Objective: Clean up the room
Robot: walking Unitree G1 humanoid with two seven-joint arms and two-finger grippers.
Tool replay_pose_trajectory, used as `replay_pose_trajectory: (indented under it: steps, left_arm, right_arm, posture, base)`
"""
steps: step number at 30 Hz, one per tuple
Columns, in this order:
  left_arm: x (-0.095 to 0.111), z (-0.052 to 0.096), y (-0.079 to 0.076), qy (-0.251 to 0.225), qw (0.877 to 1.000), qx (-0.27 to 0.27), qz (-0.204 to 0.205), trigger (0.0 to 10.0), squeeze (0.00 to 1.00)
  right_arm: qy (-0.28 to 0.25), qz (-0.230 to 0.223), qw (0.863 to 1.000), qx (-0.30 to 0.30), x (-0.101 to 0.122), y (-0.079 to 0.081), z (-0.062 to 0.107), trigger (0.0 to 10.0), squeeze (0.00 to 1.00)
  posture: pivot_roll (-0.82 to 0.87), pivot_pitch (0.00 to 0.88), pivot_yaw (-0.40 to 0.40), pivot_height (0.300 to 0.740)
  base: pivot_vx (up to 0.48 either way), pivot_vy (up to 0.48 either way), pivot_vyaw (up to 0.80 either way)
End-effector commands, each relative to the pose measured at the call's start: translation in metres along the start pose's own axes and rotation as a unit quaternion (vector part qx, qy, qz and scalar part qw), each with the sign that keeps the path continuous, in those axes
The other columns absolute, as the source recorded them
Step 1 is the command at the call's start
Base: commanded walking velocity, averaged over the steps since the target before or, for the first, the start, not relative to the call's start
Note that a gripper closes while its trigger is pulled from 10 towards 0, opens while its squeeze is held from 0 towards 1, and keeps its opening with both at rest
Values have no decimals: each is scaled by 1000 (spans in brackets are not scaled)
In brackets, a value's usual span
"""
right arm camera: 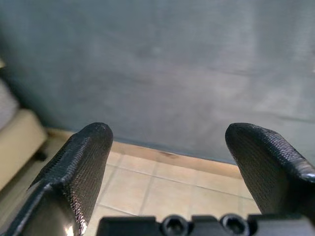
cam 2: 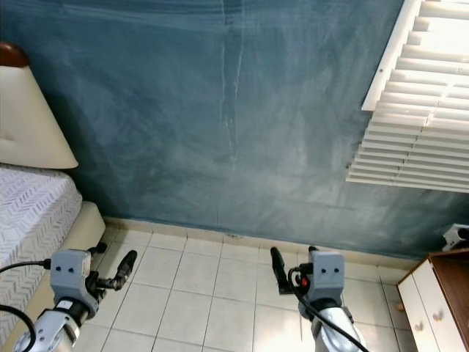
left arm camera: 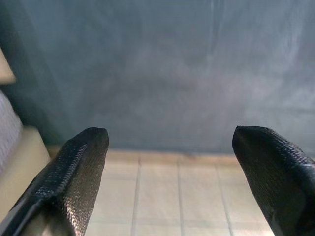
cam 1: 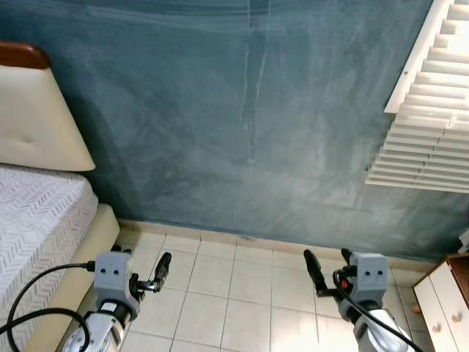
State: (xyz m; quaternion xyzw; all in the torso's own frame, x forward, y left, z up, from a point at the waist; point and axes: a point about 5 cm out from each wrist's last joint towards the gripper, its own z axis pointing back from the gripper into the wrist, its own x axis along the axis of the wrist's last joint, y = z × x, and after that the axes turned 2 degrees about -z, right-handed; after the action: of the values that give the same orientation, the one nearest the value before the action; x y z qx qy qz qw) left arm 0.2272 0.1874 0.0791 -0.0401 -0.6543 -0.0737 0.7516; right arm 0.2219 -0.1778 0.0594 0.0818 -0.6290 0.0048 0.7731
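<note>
**Both pincers raised, empty, facing blue wall**

My left pincer (left arm camera: pixel 170 142) is held up over the pale square-tiled floor (cam 1: pixel 220 293), fingers spread wide apart, nothing between them. My right pincer (right arm camera: pixel 167 140) is the same: spread, empty, held level with the left one and well apart from it.

Ahead of both pincers: a dull teal-blue painted wall (cam 1: pixel 242 125) with faint chalky streaks, meeting the floor at a beige tile skirting (cam 1: pixel 220 236). Floor between and ahead of the pincers is plain tile.

To the outer side of my left pincer, near: a bed with a cream base and a grey-white chevron-patterned mattress cover (cam 1: pixel 33 220). Above it, a cream padded headboard with a dark wooden top edge (cam 1: pixel 33 110) against the wall.

To the outer side of my right pincer, near: a white-fronted drawer cabinet with round knobs and a dark brown top (cam 1: pixel 448 301). Above and beyond it, white slatted window blinds (cam 1: pixel 429 110) on the wall.

Black cable (cam 1: pixel 29 293) loops off my left arm.
</note>
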Motion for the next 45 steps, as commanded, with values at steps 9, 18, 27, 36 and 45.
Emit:
replay_pose_trajectory:
  steps: [9, 18, 27, 36, 45]
  left_arm:
    - [-13, -13, 7, 34, 998, 46, -4, 10000, 0]
    - [-17, -20, 8, 54, 996, 69, -19, 10000, 0]
    - [-15, -25, 5, 53, 994, 91, 5, 10000, 1000]
    - [-3, -23, 12, 14, 995, 91, -39, 10000, 0]
    - [27, -27, 15, -65, 993, 100, -27, 10000, 0]
  right_arm:
    - [4, -2, 1000, 21, 1, 3, -22, 10000, 0]
    - [5, 19, 1000, 13, -2, -1, -27, 10000, 0]
    - [-9, 19, 999, 29, 4, 1, -30, 10000, 0]
    - [-44, 27, 998, 41, 8, 4, -27, 10000, 0]
    - [-113, 3, 993, 26, 35, 5, -33, 10000, 0]
  posture:
    - [-39, 0, -24, 740]
    - [-37, 0, -20, 740]
    - [-43, 0, -13, 740]
    - [-32, 0, -16, 740]
    - [-21, 0, -17, 740]
  base:
    - [0, -455, 587]
    - [0, -105, 576]
    - [0, 0, 595]
    - [0, 0, 578]
    - [0, 0, 464]
